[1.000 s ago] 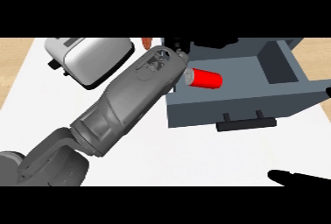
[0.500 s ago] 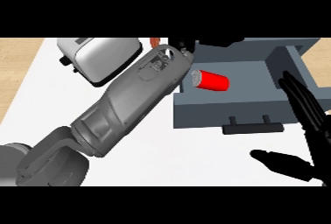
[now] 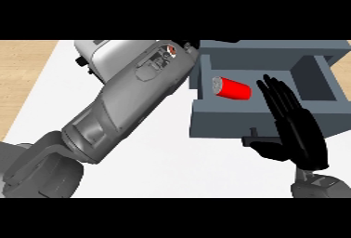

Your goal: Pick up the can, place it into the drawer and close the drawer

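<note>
Right hand (image 3: pixel 296 128) stands in the lower right of the frame with its fingers straight and laid close together, pointing up the picture, the palm over the front wall of the drawer (image 3: pixel 226 122) near its small dark handle (image 3: pixel 252 137). It holds nothing. Of the left hand only a glimpse shows at the top centre, at the end of the big grey left forearm (image 3: pixel 126 107) that crosses the frame diagonally from the lower left; whether its fingers are spread or curled cannot be told.

Red can (image 3: pixel 231 88) lies on its side inside the open grey drawer, in the left part of the compartment, silver end facing left, apart from both hands. So the picking and placing look done, and closing the drawer is what remains.

As to handling: the can is probably light and stiff, with a smooth round wall that would roll or slip easily, so lying loose it may trundle when the drawer moves. If it had to be taken again, a grip across the middle of its wall would suit best. The drawer itself looks rigid and boxy; its flat front is the sensible place to push, with straight fingers or the palm set square near the handle so it slides in evenly.

A silver toaster (image 3: pixel 109 56) sits on the white table (image 3: pixel 171 167) at the upper left, partly behind the forearm.
</note>
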Available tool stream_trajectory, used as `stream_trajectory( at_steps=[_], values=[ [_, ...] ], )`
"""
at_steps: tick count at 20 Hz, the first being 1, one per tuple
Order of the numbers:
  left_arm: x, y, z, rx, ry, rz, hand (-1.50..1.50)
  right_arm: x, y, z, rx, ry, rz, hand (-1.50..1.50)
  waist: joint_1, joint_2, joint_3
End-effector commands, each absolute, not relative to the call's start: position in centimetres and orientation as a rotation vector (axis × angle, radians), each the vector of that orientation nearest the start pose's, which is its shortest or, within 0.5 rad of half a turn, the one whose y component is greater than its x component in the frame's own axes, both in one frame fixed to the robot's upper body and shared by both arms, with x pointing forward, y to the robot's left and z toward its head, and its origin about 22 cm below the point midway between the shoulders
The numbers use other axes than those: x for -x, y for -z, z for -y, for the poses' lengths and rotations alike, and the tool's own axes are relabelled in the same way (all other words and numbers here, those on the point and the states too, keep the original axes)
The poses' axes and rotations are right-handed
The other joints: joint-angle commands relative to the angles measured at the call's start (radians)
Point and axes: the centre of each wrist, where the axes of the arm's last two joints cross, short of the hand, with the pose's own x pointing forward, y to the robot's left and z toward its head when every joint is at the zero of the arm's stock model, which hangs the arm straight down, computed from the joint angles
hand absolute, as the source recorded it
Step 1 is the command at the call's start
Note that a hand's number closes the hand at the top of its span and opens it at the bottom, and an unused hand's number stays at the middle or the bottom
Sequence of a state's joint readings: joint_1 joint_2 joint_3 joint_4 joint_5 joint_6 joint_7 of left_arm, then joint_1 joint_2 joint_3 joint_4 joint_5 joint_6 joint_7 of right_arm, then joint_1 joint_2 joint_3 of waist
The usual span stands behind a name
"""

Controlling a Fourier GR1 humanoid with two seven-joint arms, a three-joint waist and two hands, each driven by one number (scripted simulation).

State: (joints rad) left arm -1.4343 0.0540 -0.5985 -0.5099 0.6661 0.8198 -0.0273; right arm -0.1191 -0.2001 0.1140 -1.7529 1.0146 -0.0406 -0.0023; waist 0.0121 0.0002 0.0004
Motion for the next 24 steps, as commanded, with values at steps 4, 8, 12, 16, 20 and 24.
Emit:
stream_trajectory(
  at_steps=[4,8,12,16,20,24],
  values=[
    [-42.2,-20.0,-2.5,-0.222,0.044,1.781,-1.50,-29.8,-3.6,21.1,1.052,-0.932,1.691,-1.50,0.026,-0.005,0.000],
    [-42.8,-23.0,-5.6,-0.235,0.022,1.789,-1.50,-30.7,-1.2,21.7,1.079,-0.919,1.663,-1.50,0.023,-0.003,0.000],
    [-41.5,-21.6,-5.3,-0.227,0.053,1.787,-1.50,-32.8,-0.4,24.9,1.129,-0.930,1.629,-1.50,0.040,0.001,0.001],
    [-41.2,-21.4,-7.3,-0.241,0.048,1.753,-1.50,-34.1,0.2,23.2,1.177,-0.943,1.590,-1.50,0.058,0.001,0.001],
    [-40.9,-21.7,-8.6,-0.234,0.043,1.752,-1.50,-36.0,-0.3,22.9,1.230,-0.973,1.616,-1.50,0.044,0.003,0.001],
    [-40.0,-21.3,-8.6,-0.235,0.054,1.746,-1.50,-37.5,-0.2,23.9,1.280,-0.875,1.646,-1.50,0.056,0.007,0.002]
  ],
)
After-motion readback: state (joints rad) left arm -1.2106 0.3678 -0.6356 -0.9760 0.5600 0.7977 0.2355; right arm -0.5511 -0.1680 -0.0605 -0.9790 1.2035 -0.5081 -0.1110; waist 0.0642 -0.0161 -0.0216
